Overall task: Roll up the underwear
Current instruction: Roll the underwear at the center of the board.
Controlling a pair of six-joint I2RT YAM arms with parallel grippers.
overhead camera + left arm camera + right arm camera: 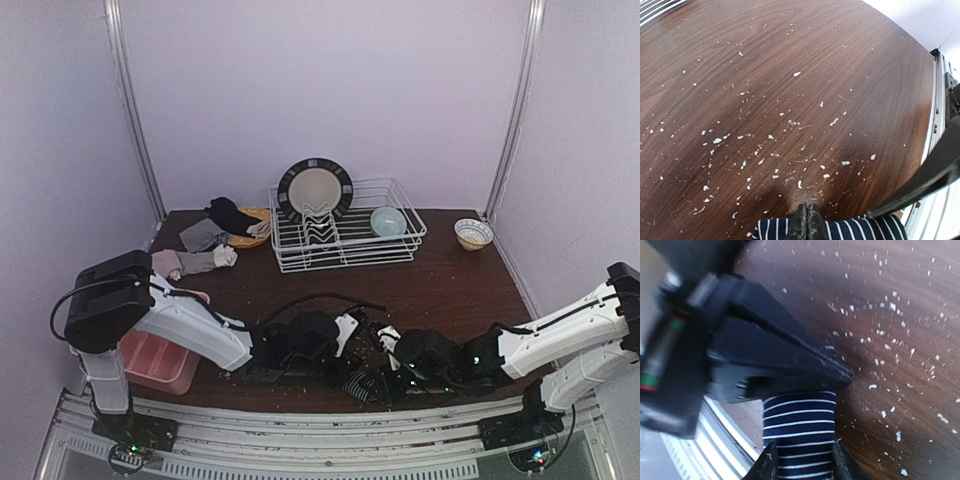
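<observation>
1. The brown table (440, 285) is speckled with white crumbs.
2. A white rack (300, 256) stands at the back, with a plate (315, 188) and a bowl (388, 221) in it.
3. The striped underwear (800, 430) lies at the near edge, between my two arms.
4. My right gripper (802, 467) clasps it, one finger on each side.
5. My left gripper (806, 224) is fully closed, its tips at the cloth's edge.

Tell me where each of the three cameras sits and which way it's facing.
Top external: above and behind the bases, looking down over the table to the back wall; the left arm and right arm show.
Left wrist: on the left arm, looking down past the shut left gripper at the table.
Right wrist: on the right arm, looking along the right gripper; the left gripper crosses its view.
Shared: both wrist views show the striped underwear.
</observation>
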